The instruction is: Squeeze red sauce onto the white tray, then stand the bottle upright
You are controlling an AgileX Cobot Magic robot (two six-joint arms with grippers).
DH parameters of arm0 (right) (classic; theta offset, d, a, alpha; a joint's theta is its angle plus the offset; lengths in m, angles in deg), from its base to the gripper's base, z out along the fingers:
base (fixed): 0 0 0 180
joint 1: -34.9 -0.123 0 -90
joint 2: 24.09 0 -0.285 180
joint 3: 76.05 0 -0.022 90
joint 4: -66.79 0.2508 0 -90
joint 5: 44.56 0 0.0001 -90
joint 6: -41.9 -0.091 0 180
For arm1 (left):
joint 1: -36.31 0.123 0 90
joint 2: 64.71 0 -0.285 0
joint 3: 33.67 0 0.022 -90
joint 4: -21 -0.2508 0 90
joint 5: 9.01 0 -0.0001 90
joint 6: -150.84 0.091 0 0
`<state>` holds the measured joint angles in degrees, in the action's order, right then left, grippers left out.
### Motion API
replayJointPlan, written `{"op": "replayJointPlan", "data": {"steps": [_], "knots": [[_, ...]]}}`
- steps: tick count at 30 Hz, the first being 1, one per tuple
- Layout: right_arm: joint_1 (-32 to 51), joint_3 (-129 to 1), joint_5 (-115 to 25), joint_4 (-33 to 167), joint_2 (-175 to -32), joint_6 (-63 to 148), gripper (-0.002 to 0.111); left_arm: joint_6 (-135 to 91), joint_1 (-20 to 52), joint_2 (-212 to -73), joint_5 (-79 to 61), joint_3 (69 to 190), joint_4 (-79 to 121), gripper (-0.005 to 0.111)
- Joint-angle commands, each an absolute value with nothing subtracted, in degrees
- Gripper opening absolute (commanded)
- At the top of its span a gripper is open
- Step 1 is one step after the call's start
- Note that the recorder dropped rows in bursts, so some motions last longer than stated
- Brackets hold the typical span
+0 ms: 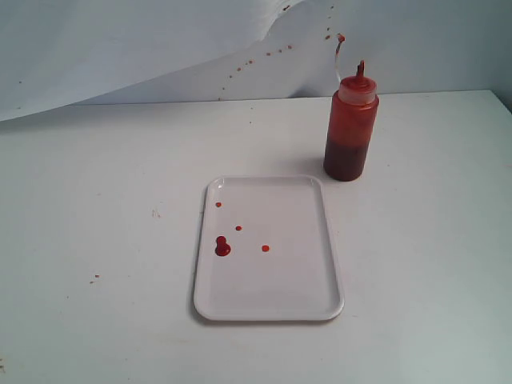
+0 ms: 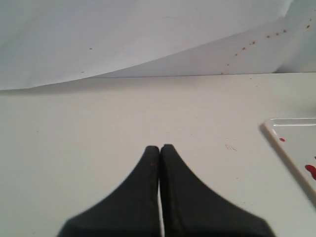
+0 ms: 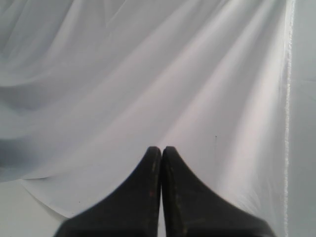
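- Table (image 1: 96, 160): bare surface lies open on every side of the white tray (image 1: 288, 276), so there is ample room to move.
- Bottle (image 1: 350, 128): stands upright just beyond the tray's far right corner, clear of its rim. A careless arm sweep there could topple it and probably spill sauce.
- Left gripper (image 2: 160, 147) and right gripper (image 3: 161, 148): fingers pressed together, holding nothing.
- Red sauce (image 1: 222, 248): one blob and three small drops on the tray's left half. Both steps appear done.
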<state>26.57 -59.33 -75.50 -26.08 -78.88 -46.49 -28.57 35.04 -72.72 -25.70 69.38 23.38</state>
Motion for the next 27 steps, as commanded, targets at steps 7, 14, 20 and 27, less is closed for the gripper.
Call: {"op": "replayJointPlan", "data": {"steps": [7, 14, 20, 27], "knots": [[26.61, -59.54, -75.36, -25.51, -78.82, -46.63, 0.000, -28.62, 38.82, -72.50, -25.42, 69.11, 23.21, 0.000], [26.61, -59.54, -75.36, -25.51, -78.82, -46.63, 0.000, -28.62, 38.82, -72.50, -25.42, 69.11, 23.21, 0.000], [26.61, -59.54, -75.36, -25.51, -78.82, -46.63, 0.000, -28.62, 38.82, -72.50, -25.42, 69.11, 23.21, 0.000], [26.61, -59.54, -75.36, -25.51, -78.82, -46.63, 0.000, -28.62, 38.82, -72.50, -25.52, 69.11, 23.21, 0.000]]}}
